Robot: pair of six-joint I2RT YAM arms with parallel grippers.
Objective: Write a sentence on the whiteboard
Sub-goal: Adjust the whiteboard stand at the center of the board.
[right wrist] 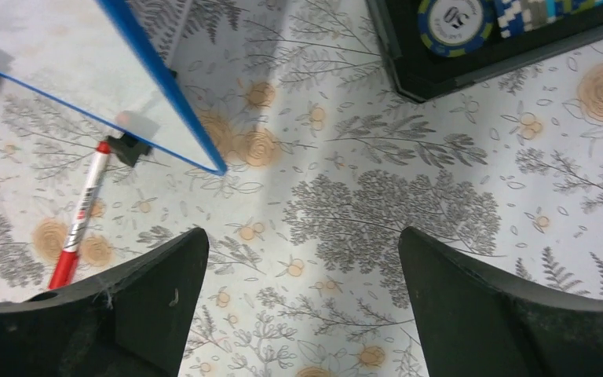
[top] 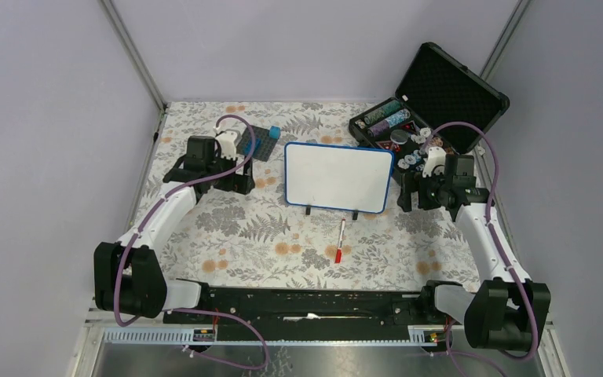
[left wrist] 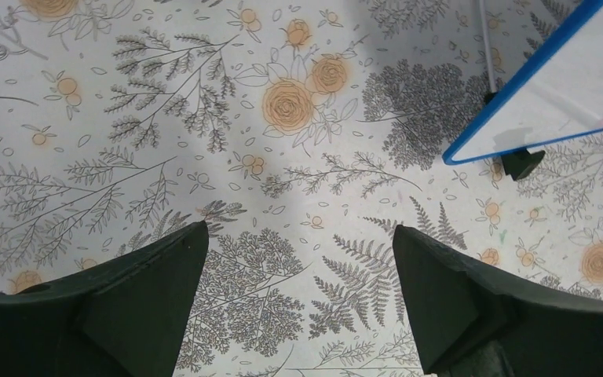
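Left fingers (left wrist: 149, 290) spread wide, empty, left of the whiteboard (top: 338, 177). The whiteboard stands propped on the table (top: 228, 236), its face blank. A red-capped marker (top: 340, 240) lies just in front of the whiteboard's right foot. Right fingers (right wrist: 149, 283) spread wide, empty, right of the whiteboard.

Risks: a reach for the marker could clip that foot and topple the whiteboard. With the cap left on, no ink would flow.

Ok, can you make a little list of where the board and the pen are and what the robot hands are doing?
whiteboard: standing up in the middle, blank, no writing yet
marker: red cap, lying flat just in front of the whiteboard, nobody holding it
left gripper: open, empty, left of the whiteboard
right gripper: open, empty, right of the whiteboard
case: black, open, far right, poker chips inside
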